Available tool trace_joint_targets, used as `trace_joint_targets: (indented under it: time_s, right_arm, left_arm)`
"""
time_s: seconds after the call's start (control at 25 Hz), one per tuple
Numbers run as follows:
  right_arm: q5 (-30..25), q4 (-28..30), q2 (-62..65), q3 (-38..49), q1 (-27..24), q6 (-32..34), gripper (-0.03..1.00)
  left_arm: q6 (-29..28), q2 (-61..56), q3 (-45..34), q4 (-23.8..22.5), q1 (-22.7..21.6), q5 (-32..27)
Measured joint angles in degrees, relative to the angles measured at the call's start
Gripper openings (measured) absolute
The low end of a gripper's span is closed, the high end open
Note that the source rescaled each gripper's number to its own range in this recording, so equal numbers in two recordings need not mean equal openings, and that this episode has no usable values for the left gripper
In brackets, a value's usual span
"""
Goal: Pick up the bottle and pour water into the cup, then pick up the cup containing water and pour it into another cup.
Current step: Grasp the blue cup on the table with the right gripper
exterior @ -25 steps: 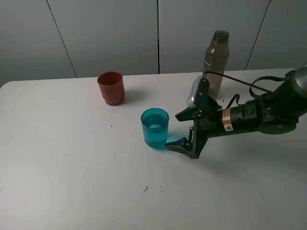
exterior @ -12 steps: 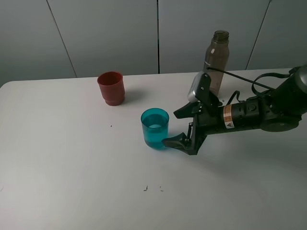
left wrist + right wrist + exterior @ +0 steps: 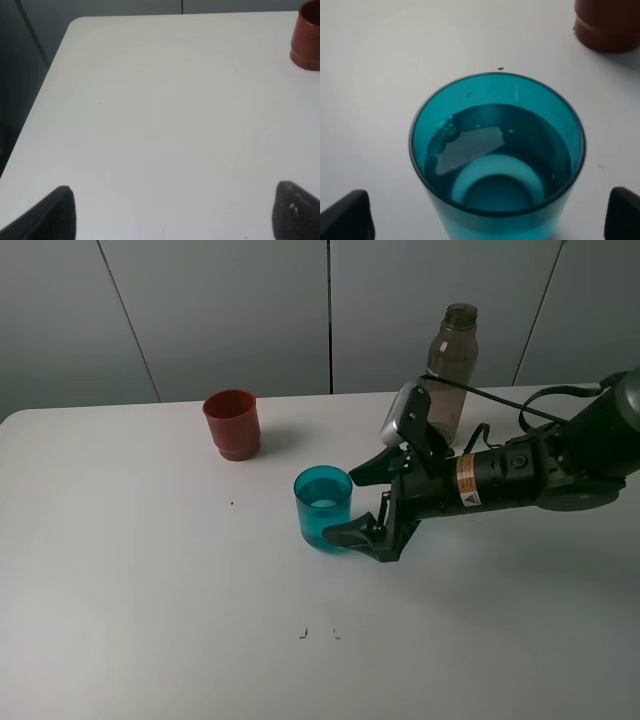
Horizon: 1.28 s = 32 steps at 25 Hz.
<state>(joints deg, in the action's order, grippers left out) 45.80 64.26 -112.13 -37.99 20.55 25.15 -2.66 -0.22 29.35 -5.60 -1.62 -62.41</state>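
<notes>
**Right hand** [image 3: 342, 506]: black, lying level and low over the white counter [image 3: 150, 590]. Its fingers are spread wide, with one fingertip [image 3: 345, 216] on either side of the teal cup. No contact shows, and the hand grips nothing.

**Teal cup** [image 3: 497, 150]: translucent tumbler, upright on the counter, in the gap between the right hand's fingertips and just ahead of its palm. It is partly filled with water [image 3: 520, 145], and the surface lies well below the rim.

**Speck** [image 3: 500, 68]: small dark mark on the counter, just past the teal cup from the right hand.

**Red cup** [image 3: 232, 423]: opaque, upright, with a stepped base. It stands farther out from the right hand than the teal cup and off to the side toward the wall. It is well apart from both the hand and the teal cup.

**Bottle** [image 3: 450, 365]: tall, smoky and translucent, with a narrow neck. It stands upright behind the right hand, beside its arm on the wall side. The arm hides its lower part, and it is well apart from both cups.

**Left hand** [image 3: 177, 215]: only two dark fingertips show in its wrist view. They are set wide apart over bare counter, with nothing between them. The red cup stands far ahead of this hand and off to one side.

**Wall** [image 3: 230, 310]: grey panels beyond the counter's far edge.
</notes>
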Motion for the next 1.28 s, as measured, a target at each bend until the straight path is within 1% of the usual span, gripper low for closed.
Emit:
trace_joint_targets:
  time_s: [0.32, 0.64, 1.04, 1.28]
  right_arm:
    - [-1.52, -0.64, 0.0, -2.2, 2.39, 0.49, 1.0]
    - [-2.56, -2.15, -3.06, -4.88, 4.79, 1.0, 1.0]
    - [-2.75, -4.46, -4.69, -5.15, 5.04, 1.2, 1.0]
    - [-2.85, -6.54, -5.89, -5.15, 5.48, -2.09, 1.0]
  left_arm:
    - [0.0, 0.0, 0.0, 0.0, 0.0, 0.0]
    - [0.0, 0.0, 0.0, 0.0, 0.0, 0.0]
    - [0.0, 0.0, 0.0, 0.0, 0.0, 0.0]
    - [0.0, 0.0, 0.0, 0.0, 0.0, 0.0]
